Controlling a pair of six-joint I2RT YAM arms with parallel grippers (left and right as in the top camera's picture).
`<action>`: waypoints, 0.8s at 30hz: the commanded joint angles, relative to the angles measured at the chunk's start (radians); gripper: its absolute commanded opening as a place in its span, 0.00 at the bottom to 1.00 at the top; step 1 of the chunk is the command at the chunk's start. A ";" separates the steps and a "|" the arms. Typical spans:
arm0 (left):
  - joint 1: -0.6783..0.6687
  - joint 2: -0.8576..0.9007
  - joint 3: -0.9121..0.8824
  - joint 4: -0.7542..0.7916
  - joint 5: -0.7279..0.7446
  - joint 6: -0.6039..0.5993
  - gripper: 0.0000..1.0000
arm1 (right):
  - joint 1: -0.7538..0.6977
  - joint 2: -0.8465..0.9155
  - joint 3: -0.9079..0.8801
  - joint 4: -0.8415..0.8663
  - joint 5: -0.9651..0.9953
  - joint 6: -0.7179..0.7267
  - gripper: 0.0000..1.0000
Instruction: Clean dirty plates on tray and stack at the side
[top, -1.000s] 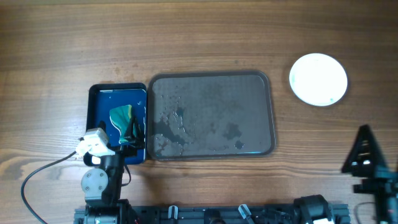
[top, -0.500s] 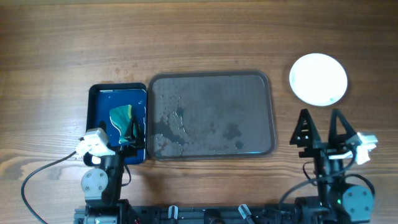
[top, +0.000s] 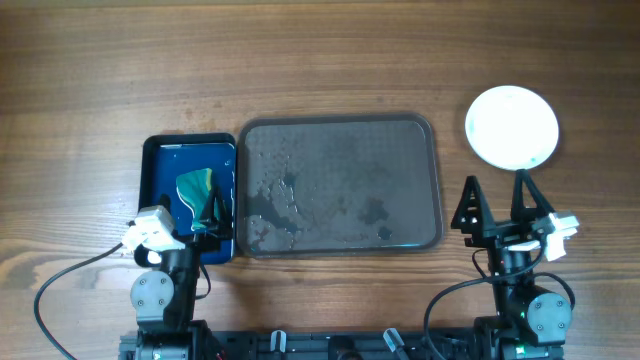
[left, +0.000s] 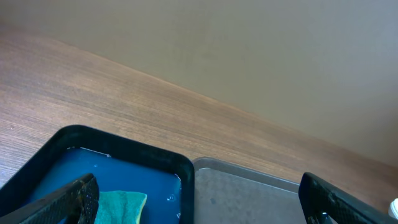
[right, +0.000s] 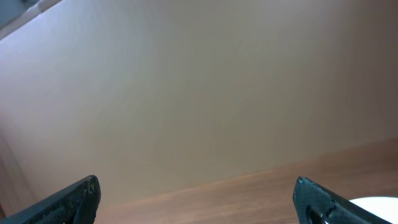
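Nearest us, both arms sit low by the front edge of the desk (top: 300, 60). The left gripper (top: 210, 215) hangs over the blue tray (top: 150, 190), just beside the sponge (top: 195, 186), with its fingers spread wide and nothing between them. The right gripper (top: 495, 190) is likewise spread and empty, pointing away from us, just short of the plates (top: 512, 127).

Farther out, the tray (top: 350, 150) lies in the middle of the desk with no plate on it, only wet patches (top: 275, 210) toward its left half. Beyond its right corner the plates rest on the desk as one plain white disc with no marks showing. From above we cannot count how many are stacked there.

We judge the cleaning and stacking done, so what remains is parking the arms. To do that well, we should draw the right arm straight back toward its base and keep the fingers apart and raised, because the stack is close ahead and a sideways swing could nudge it. We should lift the left arm clear of the sponge before moving it, so the fingers do not snag it or drag water over the blue tray's rim.
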 joint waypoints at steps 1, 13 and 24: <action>0.005 -0.006 -0.001 -0.008 0.023 -0.002 1.00 | -0.006 -0.015 -0.008 -0.025 -0.064 -0.132 1.00; 0.005 -0.006 -0.001 -0.008 0.023 -0.002 1.00 | -0.006 -0.015 -0.008 -0.294 -0.122 -0.261 1.00; 0.005 -0.006 -0.001 -0.008 0.022 -0.002 1.00 | -0.006 -0.016 -0.008 -0.294 -0.122 -0.260 1.00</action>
